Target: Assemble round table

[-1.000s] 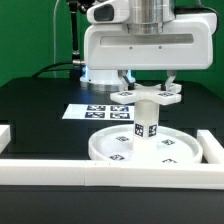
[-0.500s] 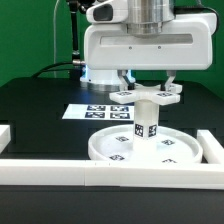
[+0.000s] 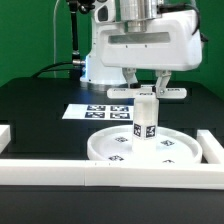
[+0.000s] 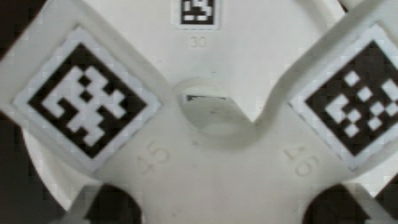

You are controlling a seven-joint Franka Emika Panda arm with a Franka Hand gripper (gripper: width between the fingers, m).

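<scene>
The round disc (image 3: 118,150) is laid flat on the black table (image 3: 40,115), rim upward, so that a steady foot is given to what is built on it. The short leg (image 3: 147,120) is stood upright in the middle of the disc, close behind the white front rail (image 3: 100,172). The cross-shaped base piece (image 3: 150,94) is set level on the top of the leg, centred over it.

The gripper (image 3: 147,87) is held straight above the leg. Its fingers (image 3: 163,80) are brought in on two opposite sides of the middle of the base piece, partly closed, and the piece appears to be gripped between them. In the wrist view the side of the leg is seen below between two tagged arms, which suggests that the piece is being lined up with the leg. The step is judged to be the joining of base piece to leg. The marker board (image 3: 92,110) lies behind the disc, apart from it.
</scene>
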